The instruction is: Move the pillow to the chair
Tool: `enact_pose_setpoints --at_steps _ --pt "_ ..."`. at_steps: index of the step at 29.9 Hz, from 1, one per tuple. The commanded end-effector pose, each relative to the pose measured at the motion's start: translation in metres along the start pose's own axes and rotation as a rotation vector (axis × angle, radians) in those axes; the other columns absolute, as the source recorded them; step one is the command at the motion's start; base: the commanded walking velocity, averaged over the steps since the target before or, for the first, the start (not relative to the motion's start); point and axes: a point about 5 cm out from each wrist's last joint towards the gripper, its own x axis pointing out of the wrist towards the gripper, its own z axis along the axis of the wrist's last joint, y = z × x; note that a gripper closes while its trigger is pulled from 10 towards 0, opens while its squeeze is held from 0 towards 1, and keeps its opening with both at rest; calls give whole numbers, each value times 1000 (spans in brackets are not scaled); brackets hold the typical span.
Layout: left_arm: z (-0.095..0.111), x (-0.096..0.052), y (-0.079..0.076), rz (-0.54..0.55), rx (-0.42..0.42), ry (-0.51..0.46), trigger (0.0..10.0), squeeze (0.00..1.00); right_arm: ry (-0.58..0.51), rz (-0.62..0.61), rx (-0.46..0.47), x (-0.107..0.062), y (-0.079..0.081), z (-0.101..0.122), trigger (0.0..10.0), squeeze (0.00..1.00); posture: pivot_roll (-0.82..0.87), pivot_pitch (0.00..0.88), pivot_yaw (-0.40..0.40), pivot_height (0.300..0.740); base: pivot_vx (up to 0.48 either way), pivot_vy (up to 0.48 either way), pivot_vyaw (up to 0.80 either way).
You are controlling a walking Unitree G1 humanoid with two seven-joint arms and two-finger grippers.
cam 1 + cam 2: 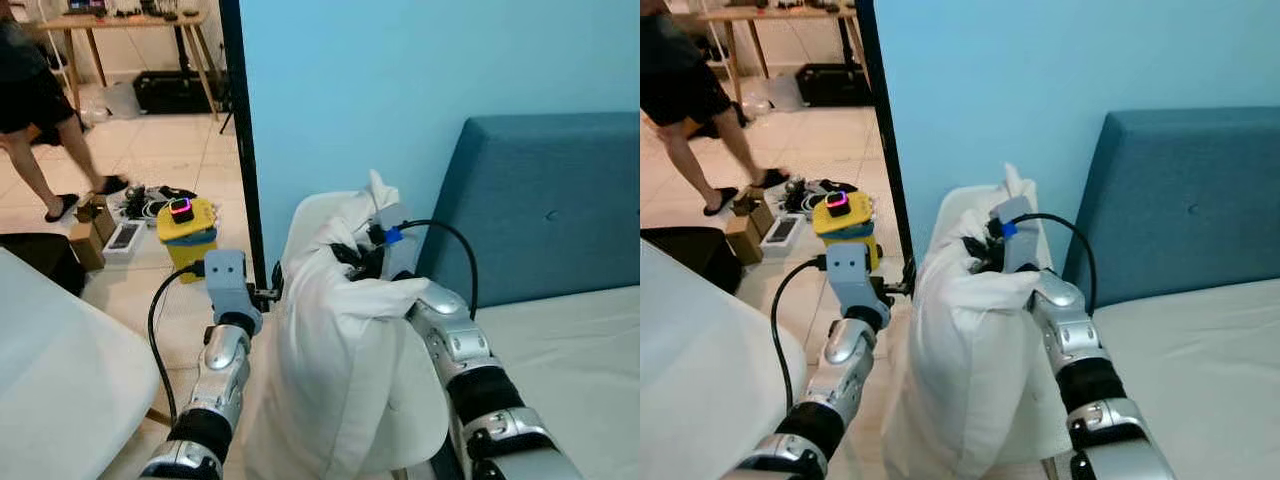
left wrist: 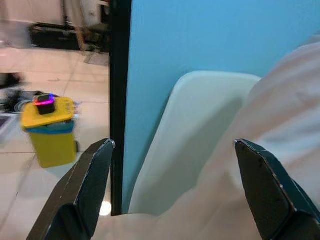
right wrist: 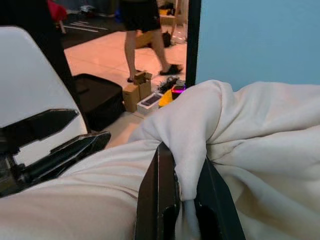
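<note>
Centrally in frame, white pillow (image 1: pixel 335 350) held upright over white chair (image 2: pixel 192 120), against blue wall. Right gripper (image 3: pixel 177 200) at pillow's top, fingers (image 3: pixel 157 195) clenched on a fold of its cloth. Left gripper (image 2: pixel 175 192) at pillow's left side, fingers (image 2: pixel 85 185) spread wide, not pinching. Blue headboard (image 1: pixel 545 200) and bed (image 1: pixel 570 360) at right. Yellow bin (image 1: pixel 187 232) on floor, center left. Person's legs (image 1: pixel 45 150) at upper left.

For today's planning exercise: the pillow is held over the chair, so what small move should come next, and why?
Probably lower the right hand. It pinches a fold of the soft white pillow, which is still held up over the white moulded plastic chair. The left hand is open beside it.
</note>
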Motion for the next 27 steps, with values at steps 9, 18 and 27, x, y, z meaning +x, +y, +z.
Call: enact_pose_setpoints --at_steps 9,18,27 --pt "-3 -3 6 44 11 11 10000 0 202 -102 -46 -7 -10 -33 10000 0 34 33 14 716 0 0 0" --pt "-5 -5 6 39 37 22 10000 0 313 -159 -73 -11 -7 -57 10000 0 38 40 13 676 0 0 0" --pt "-9 -8 6 0 49 38 10000 0 402 -261 -81 -21 -12 -78 10000 0 42 45 14 641 0 0 0"
